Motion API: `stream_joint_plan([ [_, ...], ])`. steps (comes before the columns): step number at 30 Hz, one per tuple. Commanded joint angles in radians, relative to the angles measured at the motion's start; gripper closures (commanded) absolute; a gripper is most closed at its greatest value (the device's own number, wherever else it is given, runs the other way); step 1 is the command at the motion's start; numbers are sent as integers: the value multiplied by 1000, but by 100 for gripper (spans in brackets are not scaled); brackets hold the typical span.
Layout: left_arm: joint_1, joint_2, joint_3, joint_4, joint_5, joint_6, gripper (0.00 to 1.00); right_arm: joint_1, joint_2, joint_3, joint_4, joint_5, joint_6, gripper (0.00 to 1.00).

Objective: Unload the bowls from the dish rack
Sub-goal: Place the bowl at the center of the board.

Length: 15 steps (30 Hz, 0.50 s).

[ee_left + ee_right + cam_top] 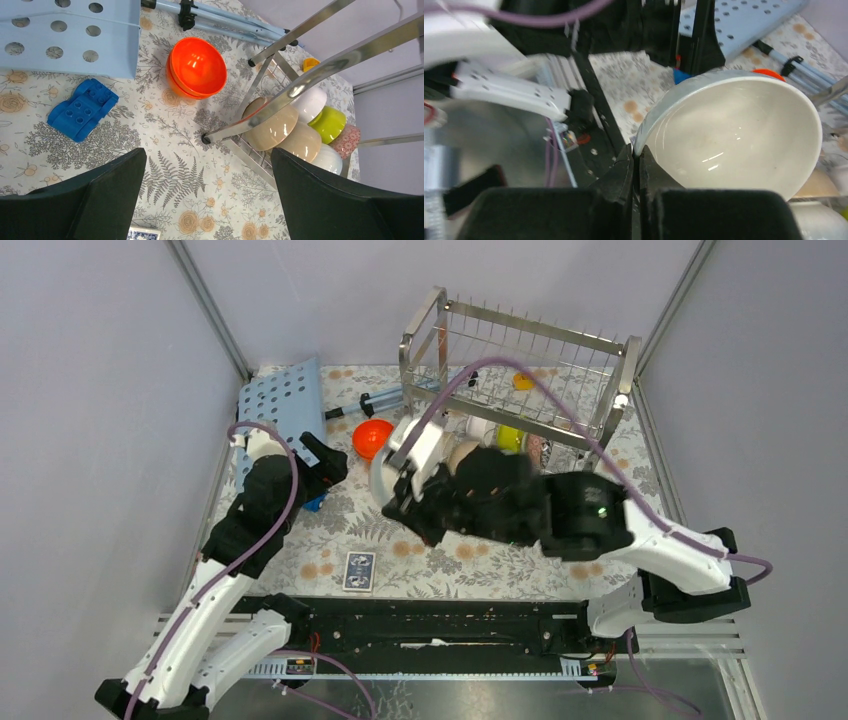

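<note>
Free gap between orange bowl (197, 67) and rack (325, 70)

The dish rack (325, 70) is shiny bare metal. The white bowl (734, 135) looks smooth and glossy, and so does the orange bowl (196, 67). The light-blue board (70, 35) is dull plastic. The counter (165, 150) has a flat, flowery cover. The right pincer (635, 160) is matt black.

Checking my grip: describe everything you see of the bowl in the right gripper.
The white bowl is glossy and ceramic-looking, grey-white outside, creamy and empty inside. The right gripper has its jaws shut on the rim, one inside, one outside. It hangs tilted on its side above the table, beside the dish rack.
</note>
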Motion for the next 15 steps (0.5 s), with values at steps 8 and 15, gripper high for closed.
stream_joint_plan([
  [8, 6, -63, 76, -68, 33, 25, 1, 248, -72, -485, 144, 264, -212, 100],
  [15, 6, -154, 8, -20, 417, 119, 1, 254, -188, -829, 139, 191, -215, 100],
])
